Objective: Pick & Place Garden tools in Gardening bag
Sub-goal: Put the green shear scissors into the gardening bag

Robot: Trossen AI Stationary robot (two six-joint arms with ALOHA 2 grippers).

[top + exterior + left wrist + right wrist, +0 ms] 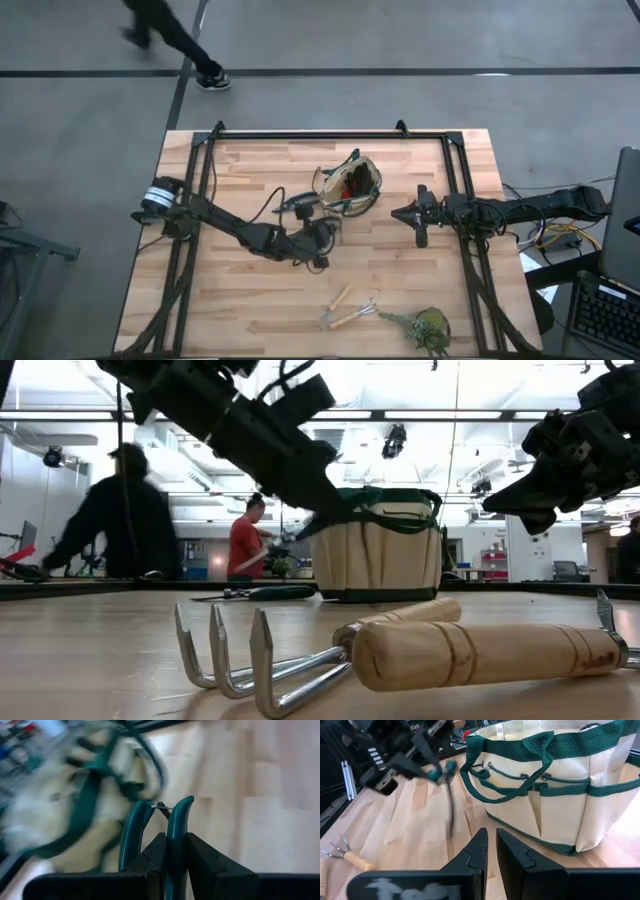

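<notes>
Left claw (pixel 318 238) clamped on green-handled shears (pixel 172 827), raised beside gardening bag (pixel 352 184), right claw (pixel 405 214) together, hovering opposite

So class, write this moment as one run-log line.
left gripper: shut on pruning shears | beside gardening bag | right gripper: shut, empty, waiting by bag | fork tools: on table

Left gripper (pixel 322 236) reaching toward mid-bench on a stretched arm, jaws clamping teal handles. Right gripper (pixel 400 213) hovering opposite, arm extended, jaws nearly touching.
</notes>
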